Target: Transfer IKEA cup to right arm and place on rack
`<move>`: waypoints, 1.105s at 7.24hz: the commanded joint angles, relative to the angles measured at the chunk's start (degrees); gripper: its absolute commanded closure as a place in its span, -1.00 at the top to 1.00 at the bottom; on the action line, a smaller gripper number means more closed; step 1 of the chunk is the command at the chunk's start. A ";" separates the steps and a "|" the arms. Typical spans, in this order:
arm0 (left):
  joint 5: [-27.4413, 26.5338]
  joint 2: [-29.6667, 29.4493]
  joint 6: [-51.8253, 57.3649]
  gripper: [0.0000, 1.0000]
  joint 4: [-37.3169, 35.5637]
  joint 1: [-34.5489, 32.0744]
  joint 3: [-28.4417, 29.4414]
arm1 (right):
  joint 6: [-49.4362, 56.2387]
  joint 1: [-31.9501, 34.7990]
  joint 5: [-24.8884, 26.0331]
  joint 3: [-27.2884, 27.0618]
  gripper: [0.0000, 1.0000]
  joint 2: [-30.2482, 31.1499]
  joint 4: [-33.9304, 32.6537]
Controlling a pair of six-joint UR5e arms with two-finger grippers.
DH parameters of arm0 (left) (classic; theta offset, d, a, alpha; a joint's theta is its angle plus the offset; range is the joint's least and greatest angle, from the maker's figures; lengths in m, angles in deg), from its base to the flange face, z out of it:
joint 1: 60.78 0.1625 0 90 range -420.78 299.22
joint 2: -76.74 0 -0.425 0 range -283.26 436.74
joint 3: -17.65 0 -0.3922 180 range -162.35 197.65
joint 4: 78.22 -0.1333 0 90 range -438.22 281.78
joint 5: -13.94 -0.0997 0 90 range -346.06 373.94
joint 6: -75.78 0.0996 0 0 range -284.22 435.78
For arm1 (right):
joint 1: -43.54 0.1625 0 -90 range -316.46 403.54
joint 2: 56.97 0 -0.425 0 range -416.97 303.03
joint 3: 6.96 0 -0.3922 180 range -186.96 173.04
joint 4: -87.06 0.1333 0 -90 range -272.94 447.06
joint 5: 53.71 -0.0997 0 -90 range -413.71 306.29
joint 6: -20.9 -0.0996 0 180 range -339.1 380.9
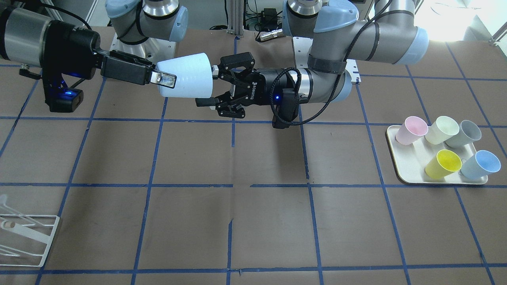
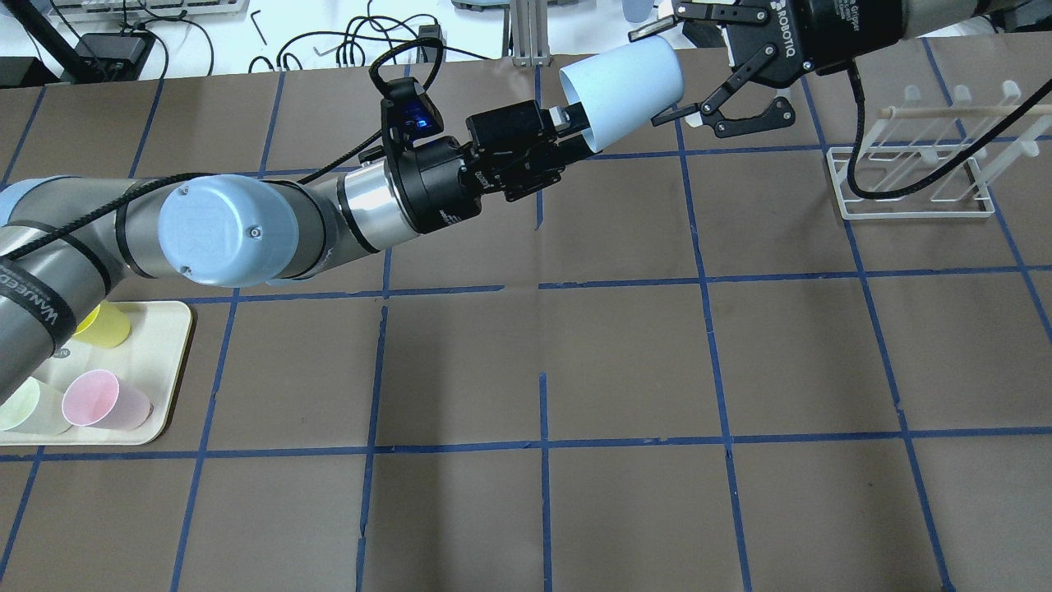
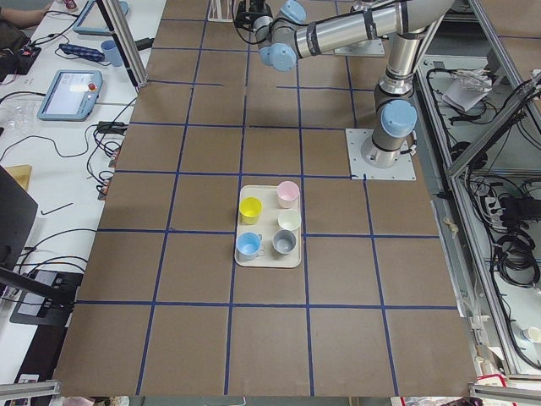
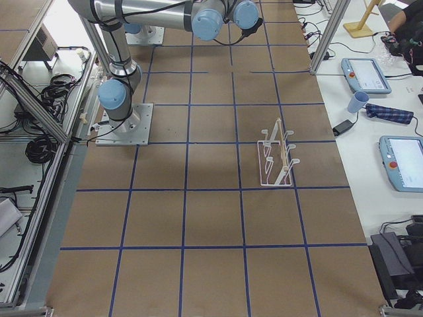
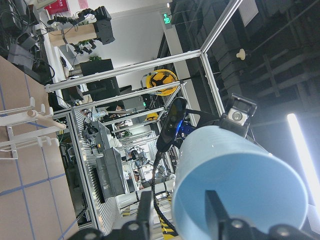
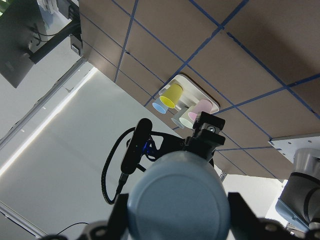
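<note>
The pale blue IKEA cup [image 1: 186,75] hangs on its side in the air between both grippers, over the back of the table; it also shows in the overhead view [image 2: 625,86]. My right gripper [image 2: 652,78] is shut on its base end, with its fingers [image 6: 120,220] pressed against both sides. My left gripper [image 1: 206,87] is open at the rim end. One of its fingers [image 1: 206,103] is outside the wall and the other is inside the cup, neither pressing it. The white wire rack [image 2: 916,214] stands on the table below and beyond my right arm.
A cream tray [image 1: 400,158] on my left side holds the second blue cup [image 1: 479,164], a yellow cup [image 1: 443,163], a pink cup [image 1: 412,130] and two pale ones. A black cable loops under my left wrist [image 1: 285,107]. The rack has a wooden rod [image 2: 945,109].
</note>
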 commanded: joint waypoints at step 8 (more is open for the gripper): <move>-31.82 0.20 -4.69 0.42 -0.61 16.85 3.17 | 0.99 -3.95 49.10 3.50 -0.95 0.14 -24.35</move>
